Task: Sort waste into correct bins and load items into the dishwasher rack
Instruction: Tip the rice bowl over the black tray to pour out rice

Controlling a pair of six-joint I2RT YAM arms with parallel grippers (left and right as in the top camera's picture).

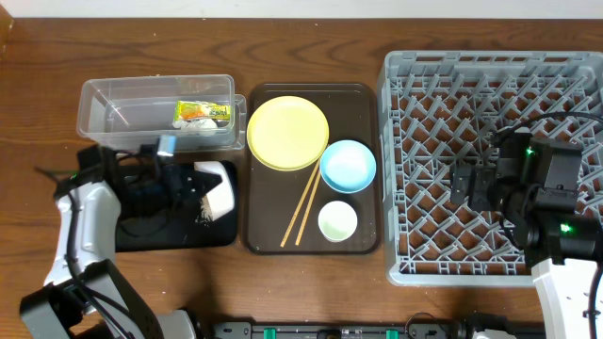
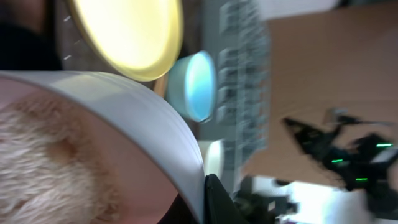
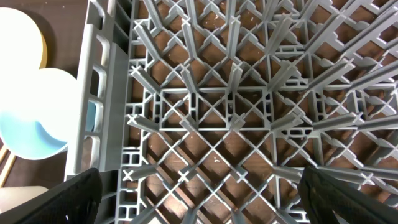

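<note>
My left gripper (image 1: pixel 193 185) is shut on the rim of the white bowl (image 1: pixel 220 186), holding it tilted on its side over the black tray (image 1: pixel 160 232). Loose rice grains (image 1: pixel 201 215) lie on the tray below the bowl. In the left wrist view the bowl (image 2: pixel 124 118) fills the lower left of the frame, with rice (image 2: pixel 37 162) inside and one finger (image 2: pixel 214 199) against its rim. The clear tub (image 1: pixel 94 113) holds the green-and-orange wrapper (image 1: pixel 203 113) with something white beside it. My right gripper (image 1: pixel 466 184) is open and empty above the grey rack (image 1: pixel 405 169), fingers spread (image 3: pixel 199 186).
A dark brown serving tray (image 1: pixel 363 104) in the middle holds the yellow plate (image 1: pixel 287 132), light blue bowl (image 1: pixel 348 165), pale green cup (image 1: pixel 337 220) and wooden chopsticks (image 1: pixel 303 207). The rack (image 3: pixel 205 118) holds nothing.
</note>
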